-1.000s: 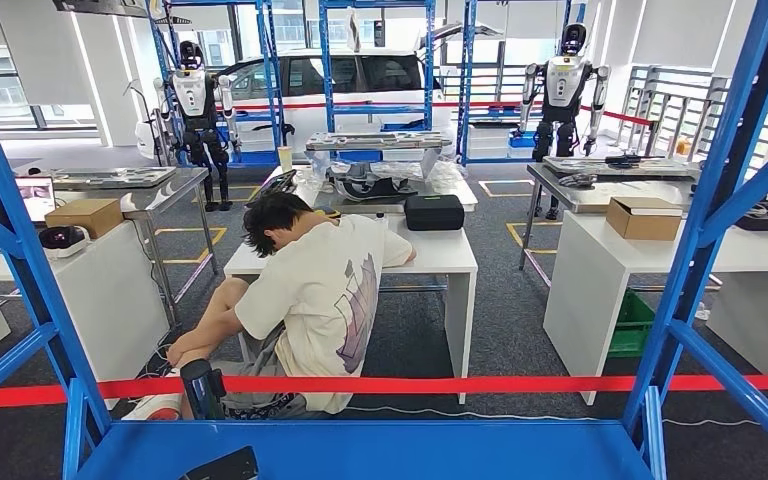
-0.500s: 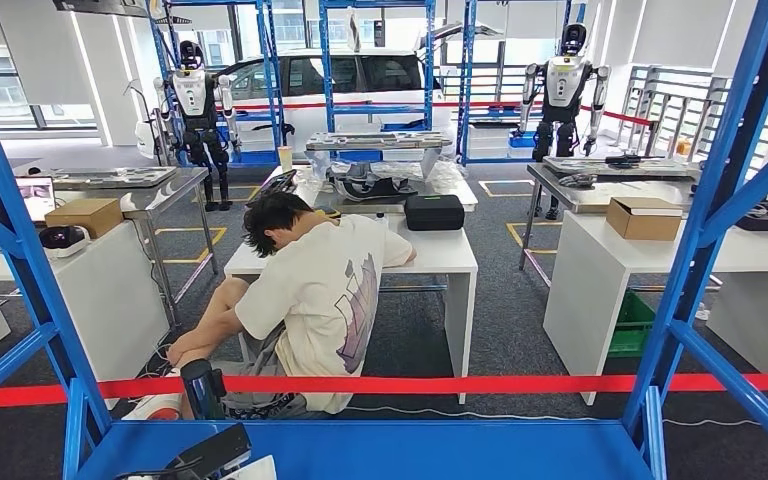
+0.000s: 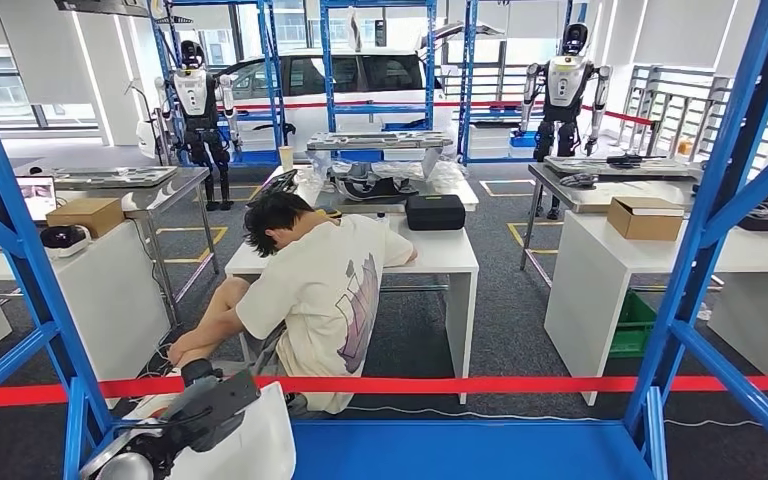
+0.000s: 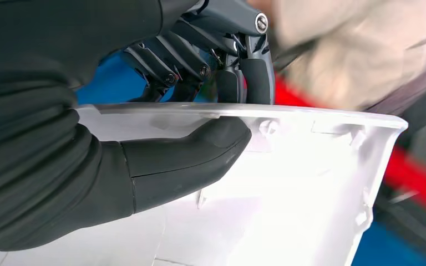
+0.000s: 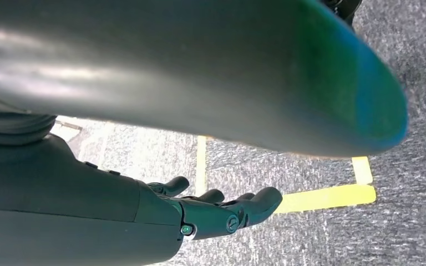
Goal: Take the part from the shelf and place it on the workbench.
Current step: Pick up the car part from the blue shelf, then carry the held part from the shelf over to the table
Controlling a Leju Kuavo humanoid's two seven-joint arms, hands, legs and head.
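The part (image 3: 255,445) is a white moulded plastic shell, at the lower left of the head view above the blue shelf board (image 3: 460,450). My left hand (image 3: 205,400) grips its upper rim, lifted off the board. In the left wrist view the thumb (image 4: 188,155) presses the inner side of the part (image 4: 288,188) while the dark fingers (image 4: 244,77) hook over the rim from the other side. My right hand (image 5: 222,208) hangs down over grey carpet, its fingers loosely apart and holding nothing.
Blue shelf uprights (image 3: 705,220) frame both sides. Just beyond the shelf runs a red tape barrier (image 3: 480,384), and a person (image 3: 310,290) crouches behind it by a white table (image 3: 440,255). More tables, boxes and two standing robots are farther back.
My left hand has risen from the bottom edge of the head view, bringing the white part up off the shelf board. The person has barely moved.
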